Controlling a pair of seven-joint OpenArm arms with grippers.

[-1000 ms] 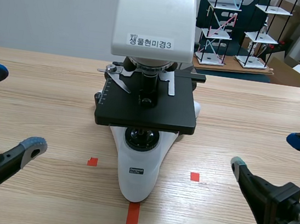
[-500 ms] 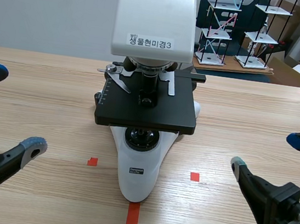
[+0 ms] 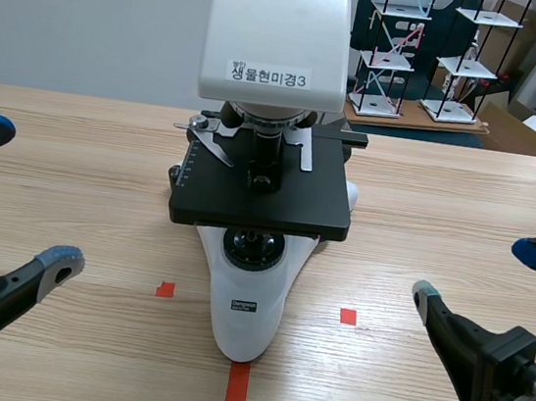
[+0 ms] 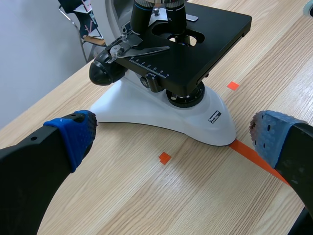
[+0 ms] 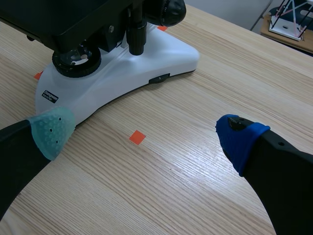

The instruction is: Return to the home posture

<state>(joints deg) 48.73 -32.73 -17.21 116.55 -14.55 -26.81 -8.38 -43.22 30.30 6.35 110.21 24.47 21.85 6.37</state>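
On either side of the microscope, the left hand and right hand sit low over the bench, fingers apart and empty; homing appears complete, requiring at most minor settling.

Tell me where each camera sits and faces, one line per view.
Scene: between the arms, facing across the table at the microscope; left gripper and right gripper show low.
Left wrist: on the left arm, looking forward-down at the base; its open gripper shows.
Right wrist: the same from the right arm.
Both wrist views share the base.
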